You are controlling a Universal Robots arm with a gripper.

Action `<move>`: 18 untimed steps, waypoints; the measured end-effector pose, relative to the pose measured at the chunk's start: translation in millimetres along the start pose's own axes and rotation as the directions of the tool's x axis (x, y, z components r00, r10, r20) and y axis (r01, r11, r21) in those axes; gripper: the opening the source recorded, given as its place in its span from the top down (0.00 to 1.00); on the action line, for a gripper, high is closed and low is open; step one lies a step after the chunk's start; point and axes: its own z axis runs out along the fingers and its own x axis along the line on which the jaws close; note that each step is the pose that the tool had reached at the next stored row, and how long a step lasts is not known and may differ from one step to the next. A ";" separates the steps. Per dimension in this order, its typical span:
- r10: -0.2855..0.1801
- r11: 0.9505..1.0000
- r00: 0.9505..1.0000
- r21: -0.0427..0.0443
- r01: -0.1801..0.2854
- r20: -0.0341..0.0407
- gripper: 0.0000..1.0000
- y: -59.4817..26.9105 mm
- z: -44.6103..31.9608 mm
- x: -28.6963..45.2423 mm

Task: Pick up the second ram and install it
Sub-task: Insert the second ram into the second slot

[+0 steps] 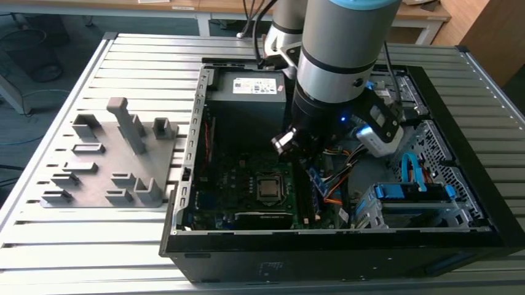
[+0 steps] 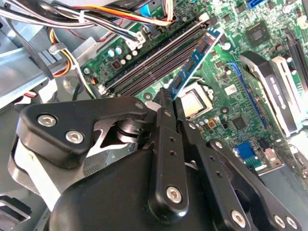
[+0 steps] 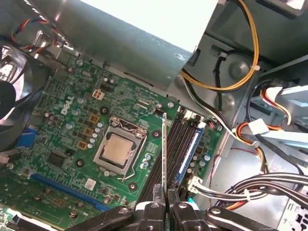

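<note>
- Over the open computer case (image 1: pixel 328 249) on the slatted tabletop (image 1: pixel 98 252), the exterior view showed the arm (image 1: pixel 340 55) reaching down. Its gripper (image 1: pixel 296 150) hung just above the motherboard (image 1: pixel 238 178), well apart from the grey fixture (image 1: pixel 107 178) on that view's left. Judged from there, the pick was done and the seating was not.
- In the first wrist view the gripper (image 3: pixel 166 198) was clamped on the second ram (image 3: pixel 165 149). The stick appeared edge-on as a thin strip between the processor socket (image 3: pixel 118 151) and the memory slots (image 3: pixel 175 144). Another blue stick (image 3: pixel 190 153) sat in a slot farther from the socket. The strip ran at a clear angle to the slots, and that was the thing to correct. Any twist would likely have jammed one end against a latch (image 3: pixel 195 182).
- In the second wrist view the second ram (image 2: pixel 195 60) showed its blue face and pale label, reaching out from the gripper (image 2: pixel 171 98) along the socket side of the memory slots (image 2: pixel 144 67). Whether its lower edge touched a slot could not be told. A clean seating would probably have needed the stick upright and centred over one empty slot. It would also have needed the end latches open, the pressure spread evenly, and the cable bundle (image 2: pixel 96 17) left clear.
</note>
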 end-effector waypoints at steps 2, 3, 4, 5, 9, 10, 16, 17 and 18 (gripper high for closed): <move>0.010 1.000 1.000 0.001 -0.010 0.000 0.86 0.0 0.0 0.0; 0.015 1.000 1.000 0.001 -0.015 0.000 0.86 0.0 0.1 0.0; 0.020 1.000 1.000 0.002 -0.020 0.000 0.86 0.0 0.1 0.0; 0.025 1.000 1.000 0.002 -0.025 0.001 0.86 0.0 0.1 0.0; 0.046 0.999 0.999 0.004 -0.046 0.001 0.86 0.0 0.2 0.0; 0.050 0.999 0.999 0.004 -0.050 0.001 0.86 0.0 0.2 0.0; 0.079 0.997 0.997 0.006 -0.079 0.002 0.86 0.0 0.4 0.0; 0.084 0.996 0.996 0.006 -0.084 0.002 0.86 0.0 0.4 0.0; 0.088 0.996 0.996 0.007 -0.089 0.002 0.86 0.0 0.4 0.0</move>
